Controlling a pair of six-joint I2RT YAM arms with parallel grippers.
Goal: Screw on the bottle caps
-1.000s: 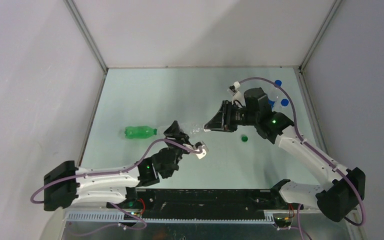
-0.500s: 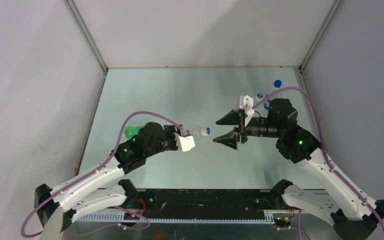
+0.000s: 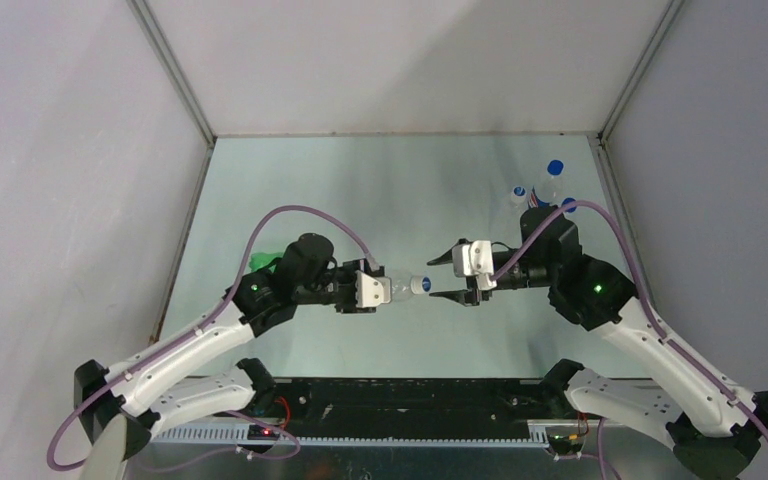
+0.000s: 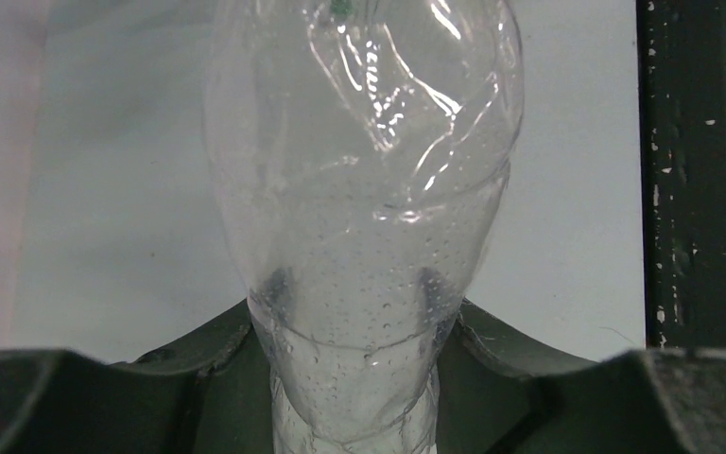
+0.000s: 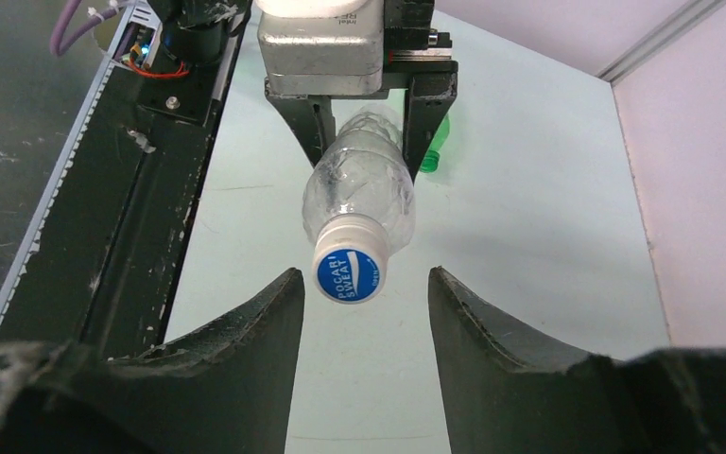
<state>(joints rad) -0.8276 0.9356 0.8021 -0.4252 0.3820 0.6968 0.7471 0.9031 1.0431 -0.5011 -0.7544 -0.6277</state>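
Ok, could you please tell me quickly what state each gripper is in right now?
Left gripper: shut on the clear bottle.
Right gripper: open, holding nothing, close to the bottle's cap.

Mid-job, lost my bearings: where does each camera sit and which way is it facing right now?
Top external: above and behind the robot, looking down at the table; left arm and right arm show, left gripper holding the clear bottle, right gripper open opposite.
Left wrist: looks along its own fingers at the bottle's body.
Right wrist: faces the left gripper, white cap end-on between its own fingers.
Shared: all three see the clear bottle; top and right wrist also the green bottle.
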